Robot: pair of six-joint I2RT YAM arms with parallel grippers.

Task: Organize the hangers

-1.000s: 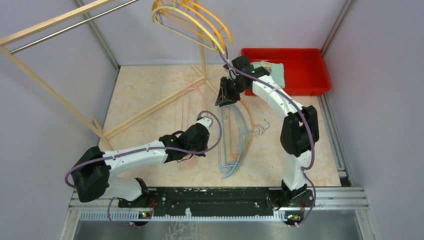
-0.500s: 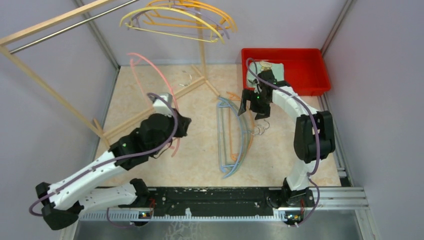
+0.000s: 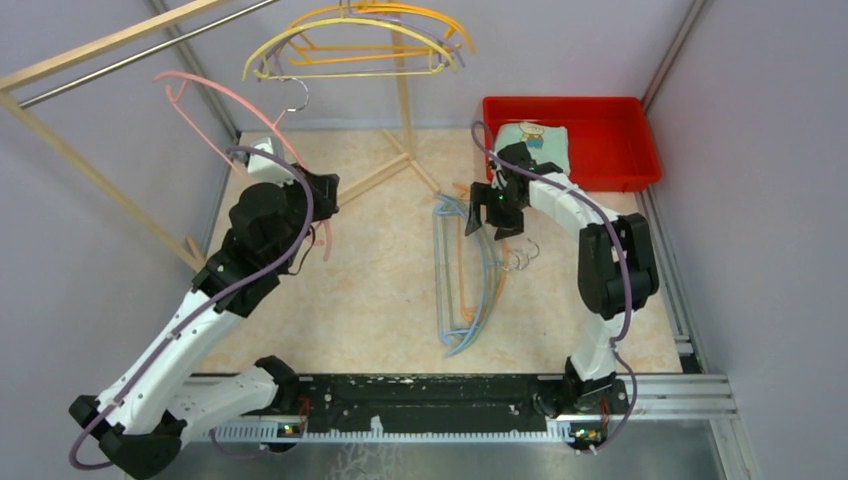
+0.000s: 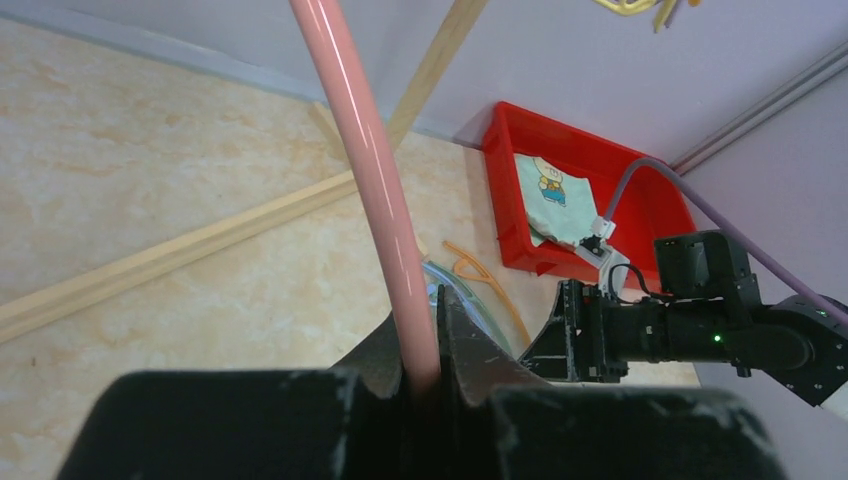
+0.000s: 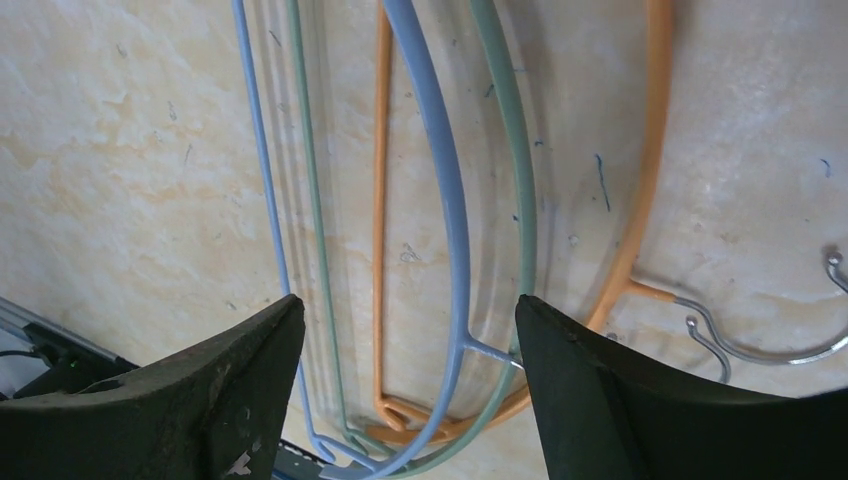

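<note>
My left gripper (image 3: 322, 190) is shut on a pink hanger (image 3: 228, 98) and holds it raised near the rack's metal rail (image 3: 120, 62); the pink bar (image 4: 372, 170) runs up from between my fingers in the left wrist view. Yellow, orange and purple hangers (image 3: 350, 40) hang at the rail's right end. Blue, green and orange hangers (image 3: 470, 270) lie stacked on the floor. My right gripper (image 3: 487, 215) is open just above their top end; in the right wrist view the blue hanger (image 5: 440, 200), green hanger (image 5: 515, 170) and orange hanger (image 5: 645, 180) lie under my spread fingers.
The pale wooden rack frame (image 3: 90, 170) stands at the left and back, with a floor brace (image 3: 310, 215) running diagonally. A red bin (image 3: 600, 140) holding a folded cloth (image 3: 535, 140) sits at the back right. The hangers' metal hooks (image 3: 522, 258) lie beside the floor stack.
My left arm has lifted the pink hanger from the floor up and left toward the rail. My right gripper has moved down toward the floor stack.
</note>
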